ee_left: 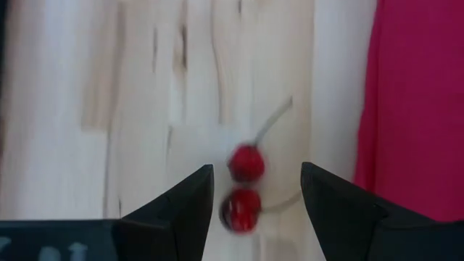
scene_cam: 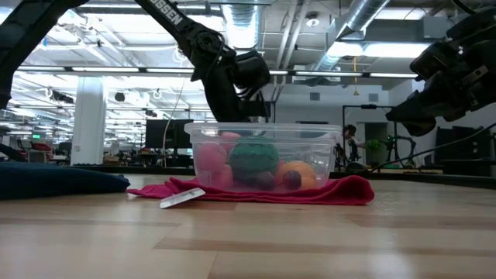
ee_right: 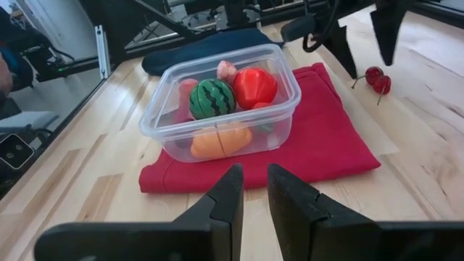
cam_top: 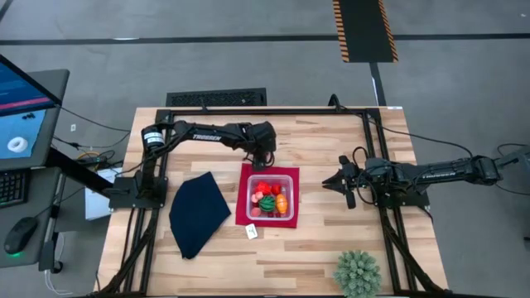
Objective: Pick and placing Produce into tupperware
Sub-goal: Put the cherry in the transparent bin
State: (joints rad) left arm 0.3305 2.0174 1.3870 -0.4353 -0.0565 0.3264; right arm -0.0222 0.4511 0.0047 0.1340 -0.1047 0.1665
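Wood table (cam_top: 331, 248): pale planks fill the middle of the high view, framed by black rails.
Navy cloth (cam_top: 197, 213): a dark crumpled sheet, left of centre in the high view, just beside the red mat.
Red mat (cam_top: 245, 217): a flat red cloth at the centre of the high view, with the tupperware standing on it and a small white tag (cam_top: 251, 233) at its lower edge.
Left arm: reaches in from the left of the high view, its gripper (cam_top: 267, 154) above the mat's upper edge. In its wrist view the two dark fingers (ee_left: 187, 203) stand spread wide, holding nothing, with the cherries showing in the gap between them on bare wood.
Right arm: lies along the right of the high view, its gripper (cam_top: 341, 184) well apart from the mat. In its wrist view the fingers (ee_right: 226, 194) stand close together with a narrow gap and nothing between them.
Plant ball (cam_top: 358, 273): spiky and green, at the bottom right of the high view.
Tupperware (ee_right: 284, 114): clear and square, at the centre of the right wrist view, upright on the mat.
Produce inside: a green striped ball (ee_right: 212, 98), a red piece (ee_right: 254, 85), an orange piece (ee_right: 221, 141) and pinkish pieces behind.
Cherries (ee_right: 377, 77): two dark red fruits with stems, upper right of the right wrist view, on the wood just beside the mat, outside the tupperware.
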